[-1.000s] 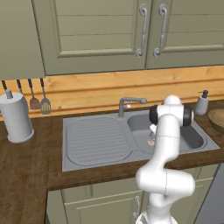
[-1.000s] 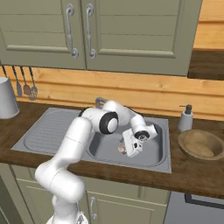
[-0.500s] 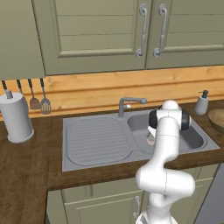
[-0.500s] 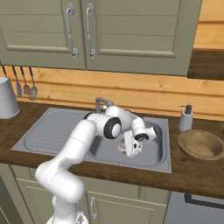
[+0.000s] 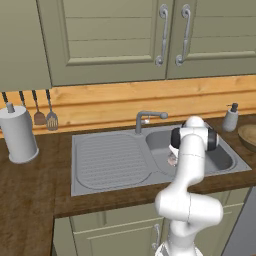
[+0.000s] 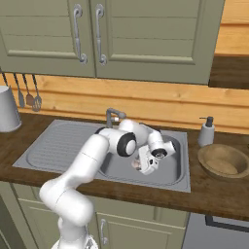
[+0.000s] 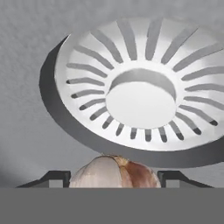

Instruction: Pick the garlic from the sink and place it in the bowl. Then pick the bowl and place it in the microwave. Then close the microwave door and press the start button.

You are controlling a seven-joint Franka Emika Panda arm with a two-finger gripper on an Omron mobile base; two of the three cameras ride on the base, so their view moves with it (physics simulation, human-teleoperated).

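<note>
Arm reaches down into the sink [image 6: 181, 181] basin; gripper [image 6: 140, 167] sits low over the floor, right by the drain [image 7: 140, 89]. Garlic [image 7: 114, 173] lies on the basin floor btwn the two finger tips [image 7: 54, 176], one each side w/ no gaps, so jaws are closed on it, pinching. Bowl [image 6: 224, 162] waits on the counter to the right, well apart, near the soap bottle [image 6: 206, 132]. To do the grasp well: keep bulb centred, squeeze evenly so the lumpy shape doesn't squirt out, then lift straight up clear of the rim before swinging to the bowl.
</note>
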